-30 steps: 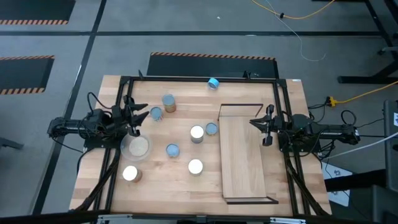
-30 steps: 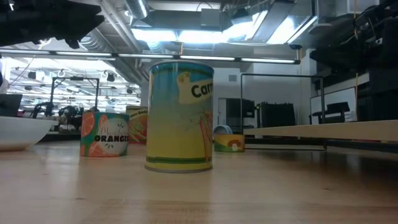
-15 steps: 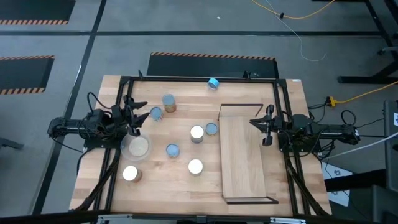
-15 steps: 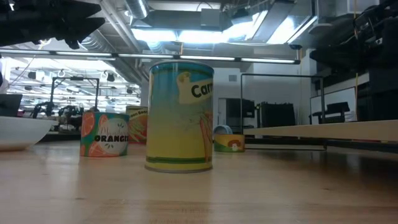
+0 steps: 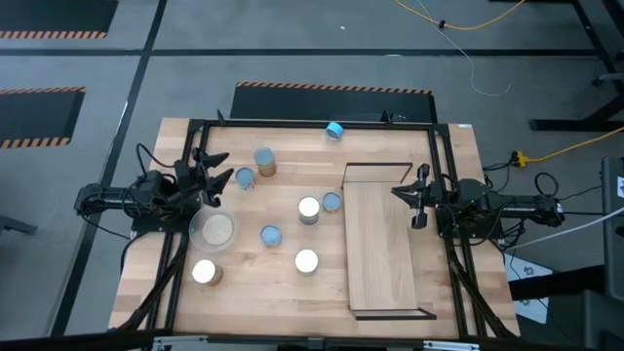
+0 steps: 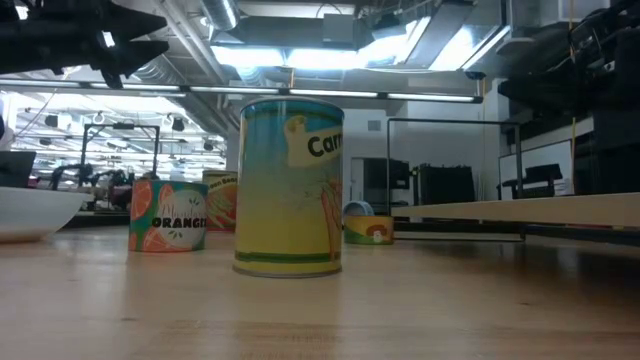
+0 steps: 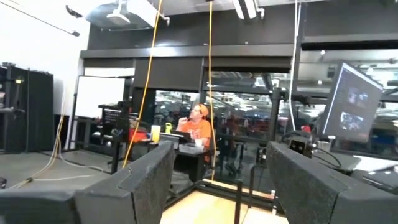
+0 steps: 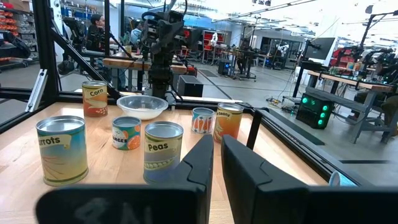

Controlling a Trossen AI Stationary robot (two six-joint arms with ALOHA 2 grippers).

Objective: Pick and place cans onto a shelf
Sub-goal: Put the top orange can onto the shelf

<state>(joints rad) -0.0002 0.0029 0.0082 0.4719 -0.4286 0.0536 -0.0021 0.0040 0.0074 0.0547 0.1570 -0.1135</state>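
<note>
Several cans are on the wood tabletop, all but one upright on their bases: a tan-sided one (image 5: 264, 161), blue-grey tops (image 5: 244, 177) (image 5: 331, 202) (image 5: 270, 235), shiny tops (image 5: 309, 209) (image 5: 306, 260) (image 5: 205, 272), and a blue one (image 5: 333, 129) lying on its side at the far edge. The pale shelf (image 5: 380, 249) lies flat at the right, with nothing on it. My left gripper (image 5: 216, 168) is open and empty, in the air just left of the blue-grey can; its wrist view (image 7: 217, 180) looks level into the room. My right gripper (image 5: 409, 200) is shut and empty over the shelf's far end (image 8: 216, 168).
A clear round dish (image 5: 214, 230) sits near my left gripper, on its near side. A black frame (image 5: 312, 125) runs round the table. In the low view a carrot can (image 6: 290, 188) stands close, an orange can (image 6: 168, 215) behind it. A person (image 7: 198, 127) sits beyond the table.
My left gripper has swung toward the table's far edge, away from the clear dish and toward the blue-grey can, staying open. The cans and the right arm have kept still.
</note>
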